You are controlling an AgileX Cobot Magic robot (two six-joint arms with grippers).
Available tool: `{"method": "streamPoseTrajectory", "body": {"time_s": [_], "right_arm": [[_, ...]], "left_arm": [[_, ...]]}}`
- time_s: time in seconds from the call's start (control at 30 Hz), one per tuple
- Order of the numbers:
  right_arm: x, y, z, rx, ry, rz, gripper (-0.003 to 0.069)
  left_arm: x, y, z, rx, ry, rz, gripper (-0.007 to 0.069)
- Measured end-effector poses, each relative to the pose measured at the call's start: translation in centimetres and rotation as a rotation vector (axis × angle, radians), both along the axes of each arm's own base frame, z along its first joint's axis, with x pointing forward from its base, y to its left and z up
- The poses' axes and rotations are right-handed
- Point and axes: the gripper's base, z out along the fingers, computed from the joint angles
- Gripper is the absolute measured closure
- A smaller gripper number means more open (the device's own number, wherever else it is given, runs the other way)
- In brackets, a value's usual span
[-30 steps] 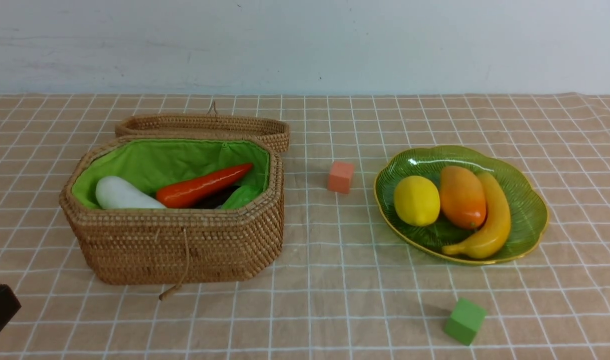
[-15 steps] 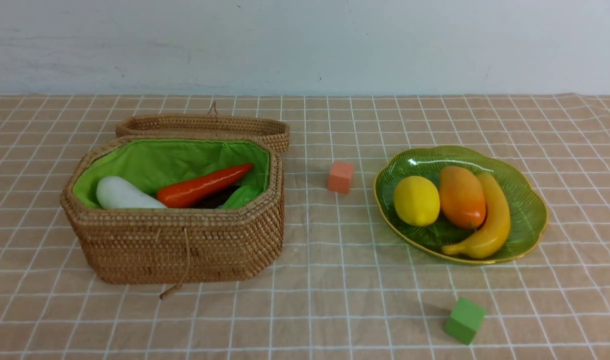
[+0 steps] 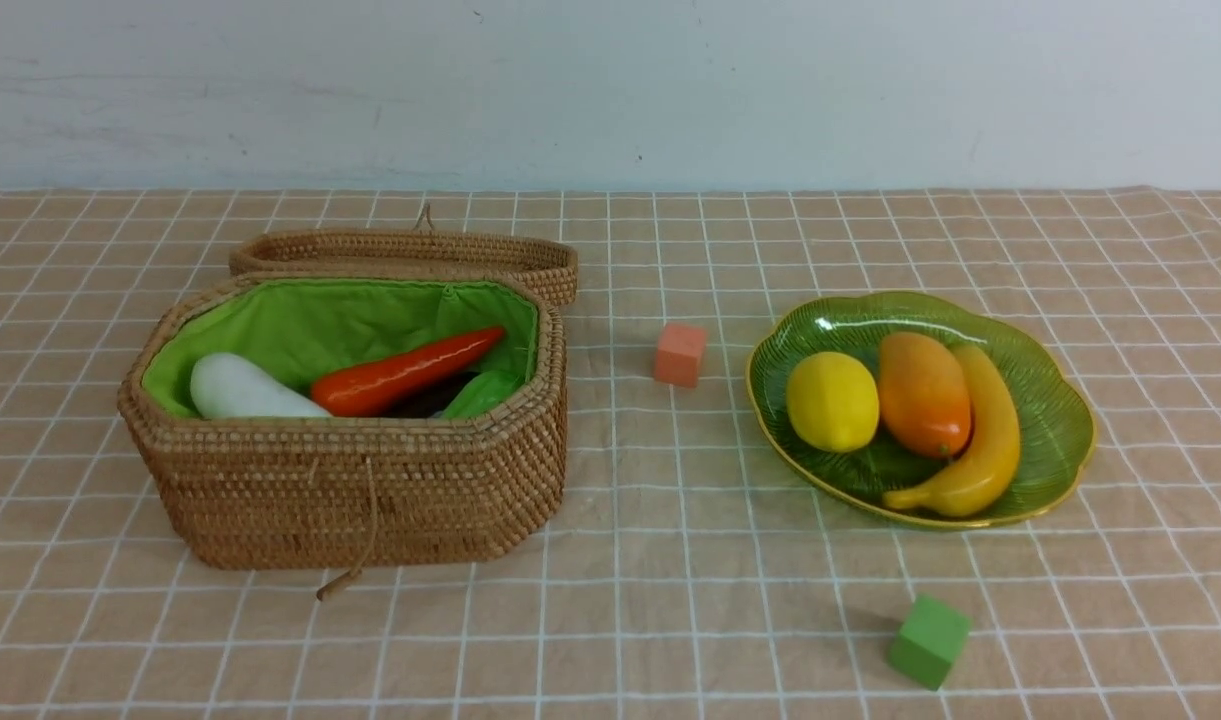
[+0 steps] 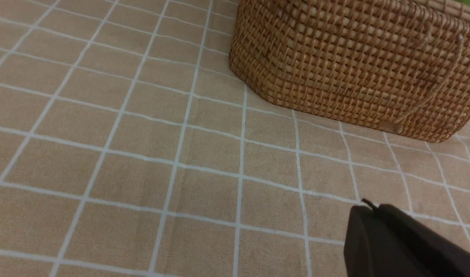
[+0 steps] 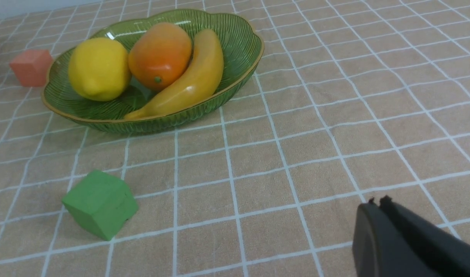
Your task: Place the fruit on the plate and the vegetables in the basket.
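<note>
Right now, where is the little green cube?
In the front view, the green cube sits on the tablecloth on the robot's right, nearer the robot than the plate.

Basket [image 3: 350, 490]: near wall hides lower parts of the radish [image 3: 245, 392], carrot [image 3: 405, 373] and gourd [image 3: 482, 393]; a dark item between them is unidentifiable.

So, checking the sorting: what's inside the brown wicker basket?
White radish, orange-red carrot, a light-green piece, something dark beneath. The basket wall hides the rest.
</note>
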Motion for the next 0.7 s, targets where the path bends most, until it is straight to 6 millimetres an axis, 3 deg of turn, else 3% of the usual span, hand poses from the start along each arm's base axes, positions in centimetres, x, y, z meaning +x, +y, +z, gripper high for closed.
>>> {"method": "streamPoseTrajectory", "body": {"time_s": [0.7], "right_arm": [[0.00,-0.01,0.00,-0.003,0.000,0.000,0.0634]], "left_arm": [[0.00,0.00,-0.01,-0.004,0.001,0.002,0.0637]]}}
